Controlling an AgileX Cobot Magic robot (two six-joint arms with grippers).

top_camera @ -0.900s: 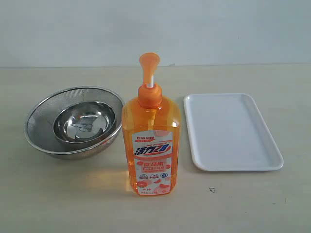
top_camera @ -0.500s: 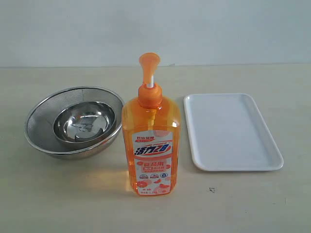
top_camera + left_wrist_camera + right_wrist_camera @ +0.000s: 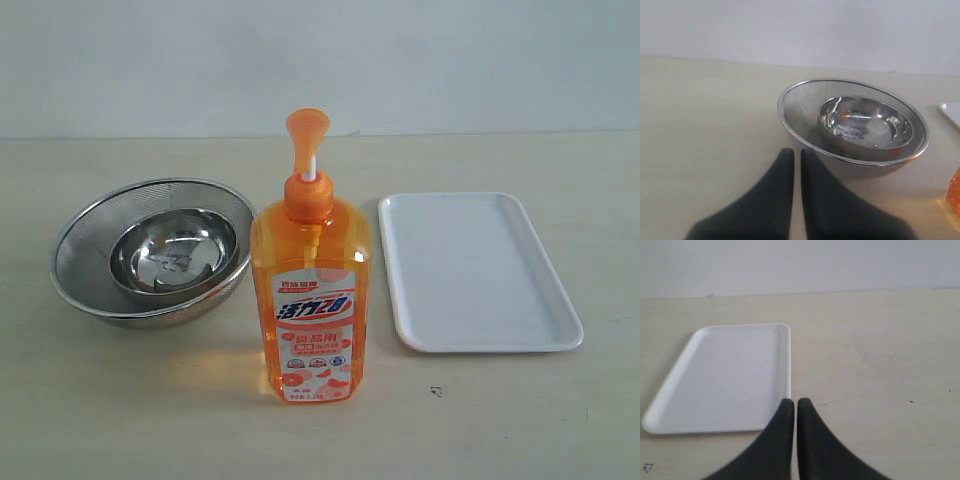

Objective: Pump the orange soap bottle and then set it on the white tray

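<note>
My left claw (image 3: 796, 151) hangs over the bare table (image 3: 120, 420) with its jaws pinched nearly together and nothing between them. The round steel mesh strainer (image 3: 72, 262) lies just ahead of it, with a smaller steel bowl (image 3: 175, 250) nested inside.

Right of the strainer, near it but not clearly touching, the orange soap bottle (image 3: 310, 300) stands upright on the table with its label to the front. Its pump head (image 3: 307, 125) is up on the white stem, so I judge the pumping step has not begun.

Just right of the bottle lies the white tray (image 3: 470, 270), with nothing on it. A narrow strip of table separates the two.

My right claw (image 3: 792, 401) is pressed closed, holding nothing, its tips well above the table and short of the tray.

Neither of my claws shows in the exterior view, so both are well apart from the bottle. I think the next move is to bring one claw above the pump head and press straight down. The tall bottle could tip, so the other claw may need to open and steady its flat sides.
</note>
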